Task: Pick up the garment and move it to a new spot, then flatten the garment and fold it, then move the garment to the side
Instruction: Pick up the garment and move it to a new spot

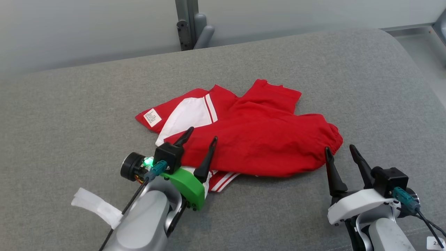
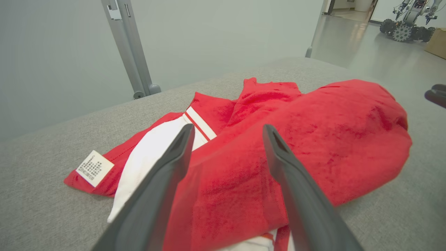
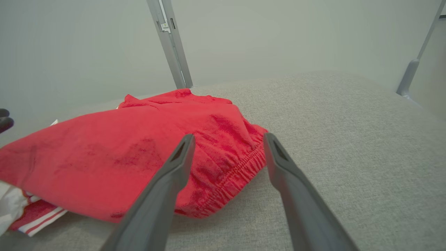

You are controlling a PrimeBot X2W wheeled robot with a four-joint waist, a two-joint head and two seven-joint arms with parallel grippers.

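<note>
1. At the middle of the grey padded surface (image 1: 313, 69): one red garment (image 1: 254, 139), lying in a loose heap and doubled over itself. A white panel (image 1: 184, 116) and a care label (image 1: 152, 117) are turned up at its left end.
2. Condition of the garment: rumpled, layers askew, with white stripes poking out from under its near edge. Its elastic hem (image 3: 240, 170) is bunched at the right end and rests on the surface. It is neither flat nor neatly folded.
3. My left gripper (image 1: 202, 134): fingers spread apart and holding nothing. It is poised over the garment's near-left part. I cannot tell whether the tips touch the cloth.
4. My right gripper (image 1: 339, 148): fingers spread apart and empty. It sits just beside the elastic hem, over bare surface.
5. Done so far: nothing I can confirm. I cannot tell whether this spot is already the new one.
6. Left to do, by my judgement: take hold of the cloth, spread it flat, fold it, then shift it to the side.
</note>
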